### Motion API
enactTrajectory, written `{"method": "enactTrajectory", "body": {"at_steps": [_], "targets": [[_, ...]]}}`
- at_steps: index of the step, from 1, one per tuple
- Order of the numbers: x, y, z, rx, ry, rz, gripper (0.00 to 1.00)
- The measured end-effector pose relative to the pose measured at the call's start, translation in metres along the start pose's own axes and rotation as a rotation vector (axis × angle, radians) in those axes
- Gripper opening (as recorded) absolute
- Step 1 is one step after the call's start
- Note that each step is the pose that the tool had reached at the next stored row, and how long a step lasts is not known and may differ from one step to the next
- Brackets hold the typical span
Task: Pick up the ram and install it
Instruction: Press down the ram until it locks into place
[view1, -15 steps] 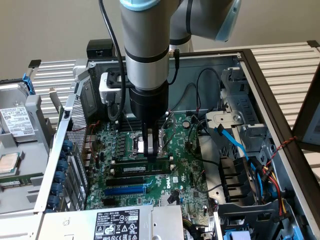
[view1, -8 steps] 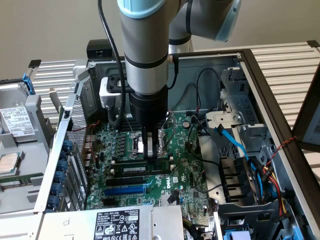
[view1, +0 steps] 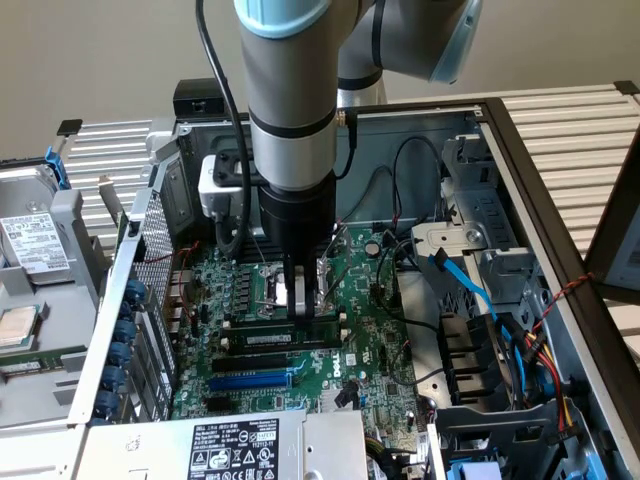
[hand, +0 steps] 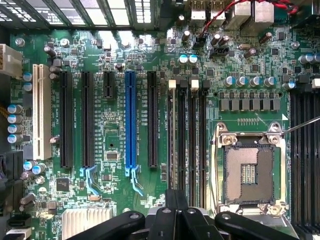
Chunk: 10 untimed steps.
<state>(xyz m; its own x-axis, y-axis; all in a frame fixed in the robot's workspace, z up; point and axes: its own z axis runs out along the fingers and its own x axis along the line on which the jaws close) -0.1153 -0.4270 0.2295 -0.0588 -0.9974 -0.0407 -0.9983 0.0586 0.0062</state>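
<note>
reaching down into the open computer case (view1: 520, 170), the arm is seen in the exterior view with its pincer (view1: 303, 300) lowered to the green motherboard (view1: 380, 350), just in front of the processor socket (view1: 272, 285). the pincer is closed to almost its narrowest, with its tips set right at the memory slots. directly below the tips, the ram (view1: 280, 338) is seen lying along one of those slots as a long dark-chipped stick with a pale label; whether it is pinched between the fingers or merely touched from above cannot be told.

in the wrist view, the black fingers of the pincer (hand: 176, 212) are drawn together over the near end of the long black memory slots (hand: 189, 140), whose white end clips are seen at the far end. the empty processor socket (hand: 248, 170) is found just beside these slots. the blue expansion slot (hand: 130, 120) is set apart from them, between black slots.

in the exterior view, blue and black cables (view1: 470, 290) are draped past the drive cage on the exterior view's right, and a labelled power supply (view1: 240, 448) is seen at the front edge of the case.
</note>
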Motion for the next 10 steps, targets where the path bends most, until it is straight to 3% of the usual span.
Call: {"method": "enactTrajectory", "body": {"at_steps": [6,7,10], "targets": [[0.000,0.0000,0.0028,0.0001,-0.0008,0.000,0.11],[0.001,0.0003,0.0006,0.0008,-0.0031,0.000,0.11],[0.003,0.0050,-0.0107,0.0004,-0.0011,0.000,0.11]]}}
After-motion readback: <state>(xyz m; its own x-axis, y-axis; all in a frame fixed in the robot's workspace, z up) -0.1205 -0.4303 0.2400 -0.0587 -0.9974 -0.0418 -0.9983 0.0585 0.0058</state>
